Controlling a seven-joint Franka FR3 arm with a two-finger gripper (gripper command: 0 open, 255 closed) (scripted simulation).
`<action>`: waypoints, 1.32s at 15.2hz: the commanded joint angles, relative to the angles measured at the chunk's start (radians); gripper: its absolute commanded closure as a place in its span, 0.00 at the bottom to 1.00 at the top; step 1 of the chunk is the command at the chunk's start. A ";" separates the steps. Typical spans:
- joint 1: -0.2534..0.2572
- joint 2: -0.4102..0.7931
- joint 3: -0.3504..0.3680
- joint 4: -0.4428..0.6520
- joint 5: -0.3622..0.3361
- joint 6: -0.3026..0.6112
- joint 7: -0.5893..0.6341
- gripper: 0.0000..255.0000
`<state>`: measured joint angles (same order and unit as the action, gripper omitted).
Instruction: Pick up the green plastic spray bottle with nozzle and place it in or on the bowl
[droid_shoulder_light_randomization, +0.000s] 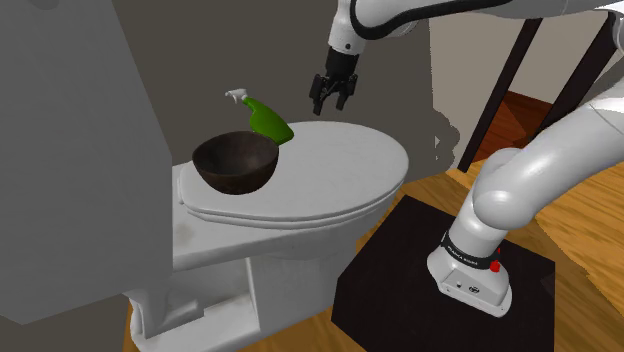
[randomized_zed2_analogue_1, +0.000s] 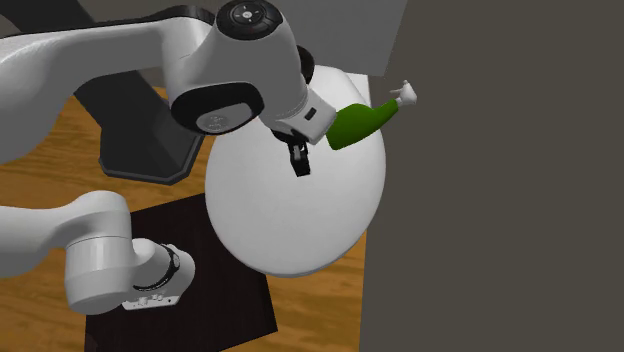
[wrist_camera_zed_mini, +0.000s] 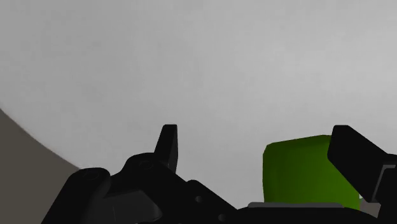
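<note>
A green spray bottle (droid_shoulder_light_randomization: 270, 122) with a white nozzle (droid_shoulder_light_randomization: 236, 96) lies tilted on the white toilet lid (droid_shoulder_light_randomization: 340, 170), just behind a dark brown bowl (droid_shoulder_light_randomization: 235, 160). My black gripper (droid_shoulder_light_randomization: 330, 100) hangs open above the lid, to the shoulder view's right of the bottle and clear of it. The second exterior view has the gripper (randomized_zed2_analogue_1: 299, 165) pointing down at the lid (randomized_zed2_analogue_1: 300, 220), with the bottle (randomized_zed2_analogue_1: 355, 125) close beside the wrist. In the wrist view the fingers (wrist_camera_zed_mini: 168, 146) stand apart with the bottle's green base (wrist_camera_zed_mini: 299, 168) beside one of them, not clasped.
The lid belongs to a white toilet whose grey tank (droid_shoulder_light_randomization: 80, 150) rises at the shoulder view's left. A dark wall (randomized_zed2_analogue_1: 480, 200) borders the lid in the second exterior view. The arm's black stand (droid_shoulder_light_randomization: 400, 270) sits on a wooden floor (droid_shoulder_light_randomization: 590, 210).
</note>
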<state>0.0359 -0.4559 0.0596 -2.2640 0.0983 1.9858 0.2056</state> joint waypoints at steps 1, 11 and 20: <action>0.002 0.059 -0.002 0.019 0.013 0.066 -0.004 0.00; 0.020 0.377 0.011 0.265 0.075 0.268 0.003 0.00; 0.030 0.568 0.021 0.425 0.098 0.363 0.006 0.00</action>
<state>0.0651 0.1011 0.0798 -1.8401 0.1965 2.3377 0.2112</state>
